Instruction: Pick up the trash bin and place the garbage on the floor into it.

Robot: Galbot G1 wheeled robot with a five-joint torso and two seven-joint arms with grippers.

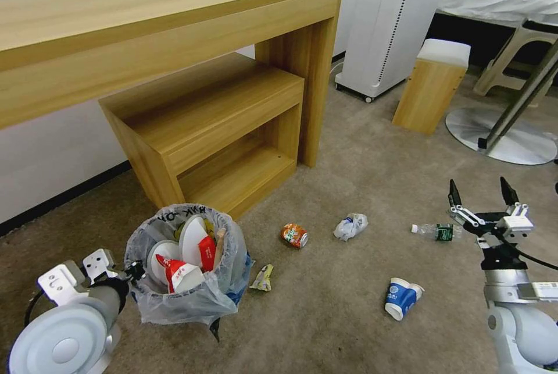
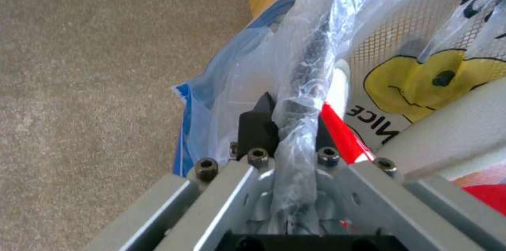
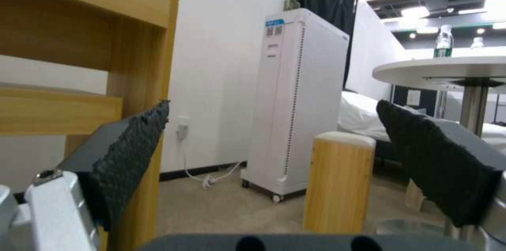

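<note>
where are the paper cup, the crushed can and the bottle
paper cup [image 1: 401, 298], head view, blue side wall
can [image 1: 294, 235], head view, orange side
bottle [image 1: 444, 232], head view, green label

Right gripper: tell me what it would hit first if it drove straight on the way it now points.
Probably the small wooden stool, though depth is unclear. The open right gripper points level across the carpet, and the stool stands nearest between its fingertips, the white cabinet behind it.

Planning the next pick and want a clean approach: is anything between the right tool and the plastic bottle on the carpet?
Nothing visible. In the head view the right tool hangs open, with the plastic bottle lying on bare floor just to its left. The nearest other litter, the paper cup, lies apart.
</note>
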